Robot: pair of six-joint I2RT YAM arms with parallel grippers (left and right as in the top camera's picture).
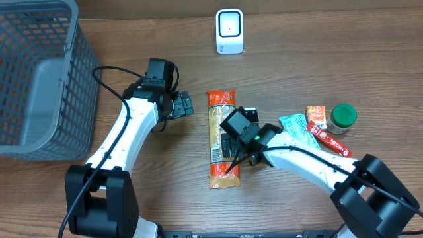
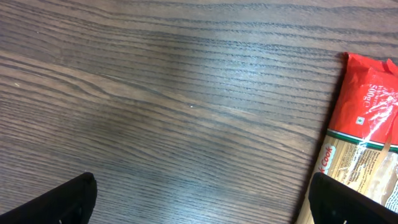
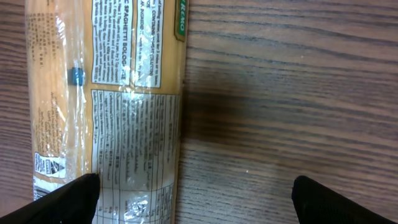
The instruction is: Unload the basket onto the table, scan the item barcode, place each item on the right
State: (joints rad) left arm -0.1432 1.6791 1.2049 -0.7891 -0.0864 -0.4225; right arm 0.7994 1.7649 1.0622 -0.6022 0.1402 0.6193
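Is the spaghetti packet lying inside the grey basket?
No, the spaghetti packet lies flat on the wooden table, clearly apart from the grey basket.

I'm looking at a dark wooden table [image 1: 330,53] from above. Over on my far left there's a grey mesh basket [image 1: 30,46], big, filling that upper corner, one end wall solid grey. On the right side I've got a small cluster: a jar with a green lid [image 1: 343,117] standing upright, an orange-red sachet [image 1: 316,115] just beside it, a teal packet [image 1: 294,127] next along, and a long red packet [image 1: 328,139] lying slantwise just below them. The cluster sits well apart from the basket.
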